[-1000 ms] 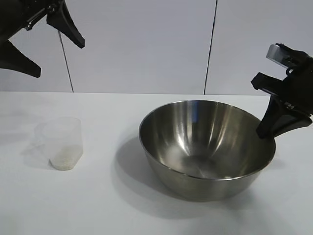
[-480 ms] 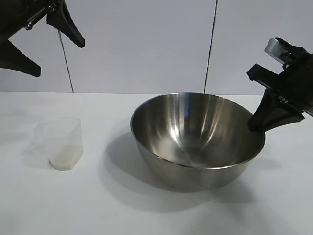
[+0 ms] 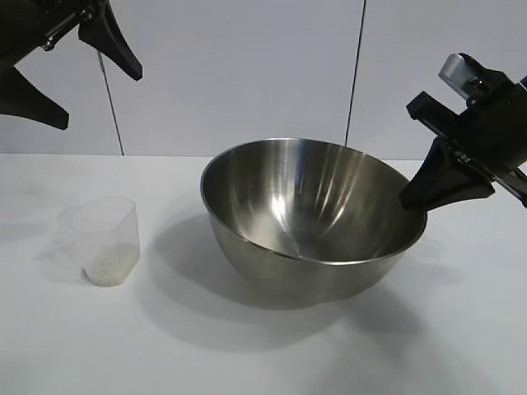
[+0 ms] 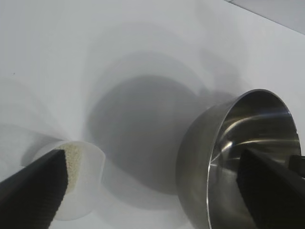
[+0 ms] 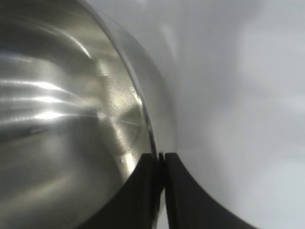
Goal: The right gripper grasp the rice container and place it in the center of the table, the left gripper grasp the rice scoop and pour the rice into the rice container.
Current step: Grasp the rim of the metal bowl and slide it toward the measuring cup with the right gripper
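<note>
Bowl time is not over yet. The right pincer (image 3: pixel 409 202) is clenched on the rim of the rice container (image 3: pixel 309 218), with 1 finger inside and 1 outside, as the right wrist view shows. The big shiny bowl is tipped, with the side by that pincer lower, and it looks to be near the middle of the tabletop (image 3: pixel 461 329). I think step 1 is almost done, but the bowl must be set flat and let go.

The left pincer (image 4: pixel 152 191) hangs high up with its fingers spread wide and nothing in them. The rice scoop (image 3: pixel 100 239) stands upright below it, well apart from the bowl. The rice (image 3: pixel 107 267) lies in the bottom of the cup. So step 2, the grab and the pour, is all left to do.
</note>
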### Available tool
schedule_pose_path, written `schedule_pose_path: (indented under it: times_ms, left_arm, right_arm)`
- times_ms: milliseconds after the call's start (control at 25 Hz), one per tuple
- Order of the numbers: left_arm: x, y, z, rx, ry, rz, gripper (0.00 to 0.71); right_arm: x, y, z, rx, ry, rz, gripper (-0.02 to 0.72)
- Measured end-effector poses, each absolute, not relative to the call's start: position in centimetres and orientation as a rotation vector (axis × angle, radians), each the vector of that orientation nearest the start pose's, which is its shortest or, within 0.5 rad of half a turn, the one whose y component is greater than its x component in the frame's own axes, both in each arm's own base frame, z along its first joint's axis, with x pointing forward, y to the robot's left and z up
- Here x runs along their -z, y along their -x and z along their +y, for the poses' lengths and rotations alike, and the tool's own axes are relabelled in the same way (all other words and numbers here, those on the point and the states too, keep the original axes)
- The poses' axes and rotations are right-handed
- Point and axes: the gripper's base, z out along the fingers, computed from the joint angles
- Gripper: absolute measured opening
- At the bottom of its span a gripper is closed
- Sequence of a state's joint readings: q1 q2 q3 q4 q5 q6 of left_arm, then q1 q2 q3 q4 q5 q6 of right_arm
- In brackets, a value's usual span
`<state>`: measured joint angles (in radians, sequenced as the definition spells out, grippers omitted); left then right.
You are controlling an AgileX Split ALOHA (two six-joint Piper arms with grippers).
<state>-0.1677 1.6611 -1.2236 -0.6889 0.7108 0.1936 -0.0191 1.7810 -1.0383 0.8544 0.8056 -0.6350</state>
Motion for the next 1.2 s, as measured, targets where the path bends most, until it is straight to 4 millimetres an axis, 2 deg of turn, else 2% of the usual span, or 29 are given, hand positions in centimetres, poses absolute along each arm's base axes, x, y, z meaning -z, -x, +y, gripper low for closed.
schedule_pose_path:
  times_ms: [240,720,1040,1200]
  left_arm:
    - [-26.9,-34.5,-9.7,0.751,0.069,2.546,0.694]
    - [-26.9,-34.5,-9.7,0.751,0.069,2.546,0.694]
    - [-26.9,-34.5,-9.7,0.751,0.069,2.546,0.694]
    - [-26.9,-34.5,-9.7,0.751,0.069,2.546,0.694]
  right_arm:
    - [-18.3,-33.3,7.3,-0.798,0.134,2.706,0.02]
    - [-18.1,-33.5,7.7,-0.789,0.062,2.705,0.021]
    - [-16.3,-33.2,10.8,-0.776,0.146,2.742,0.022]
    - [-16.3,-33.3,11.1,-0.766,0.148,2.732,0.022]
